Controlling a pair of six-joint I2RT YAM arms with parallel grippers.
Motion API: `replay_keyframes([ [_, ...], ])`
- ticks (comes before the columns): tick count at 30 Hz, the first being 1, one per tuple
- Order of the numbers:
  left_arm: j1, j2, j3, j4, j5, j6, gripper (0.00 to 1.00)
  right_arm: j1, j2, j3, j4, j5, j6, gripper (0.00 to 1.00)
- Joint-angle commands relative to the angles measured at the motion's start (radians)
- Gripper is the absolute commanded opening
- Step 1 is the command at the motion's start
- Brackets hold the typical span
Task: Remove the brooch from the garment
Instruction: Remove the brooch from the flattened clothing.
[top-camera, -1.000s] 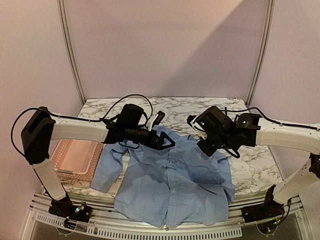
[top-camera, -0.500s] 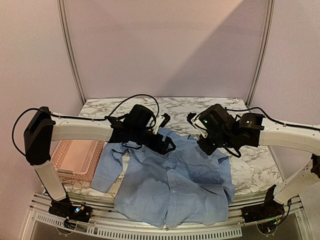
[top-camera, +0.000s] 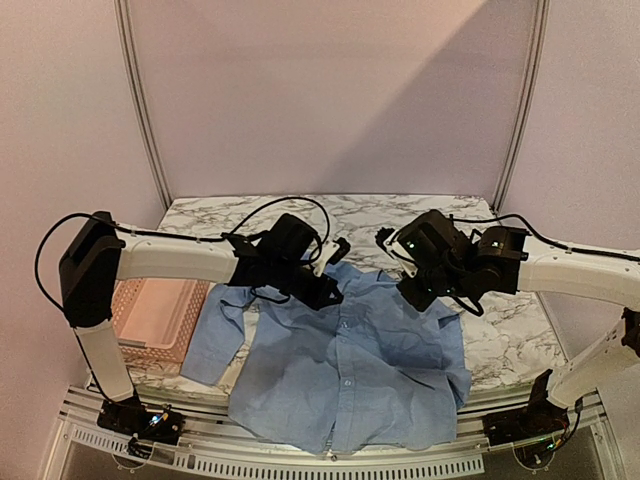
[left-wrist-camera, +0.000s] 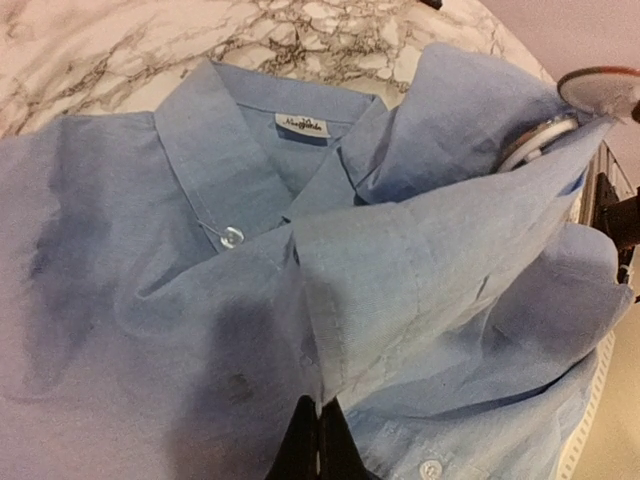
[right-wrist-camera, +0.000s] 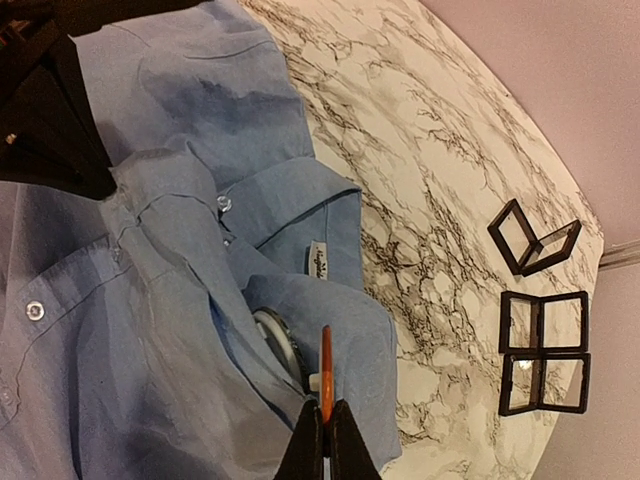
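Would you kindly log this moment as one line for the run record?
left gripper: shut on shirt | right gripper: shut on brooch | brooch: on shirt

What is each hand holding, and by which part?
The left hand pinches the shirt by a raised fold of its front edge. The right hand grips the brooch by its rim.

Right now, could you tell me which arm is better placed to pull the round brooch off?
Right: the right end effector is shut on the round red-rimmed brooch; the left end effector pinches the light blue shirt.
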Motion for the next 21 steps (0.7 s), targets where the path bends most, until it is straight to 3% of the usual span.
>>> replay_keyframes([
  [1, 0.022, -0.037, 0.016, -0.043, 0.021, 0.013, 0.00, 0.007, -0.002, 0.002, -0.056, 0.056, 0.001, 0.00],
  [16, 0.090, -0.105, 0.016, -0.069, 0.040, 0.003, 0.00, 0.006, 0.003, 0.014, -0.087, 0.087, 0.062, 0.00],
  [21, 0.092, -0.143, 0.013, -0.071, -0.002, 0.005, 0.29, -0.005, -0.088, 0.007, 0.006, -0.020, 0.093, 0.00],
])
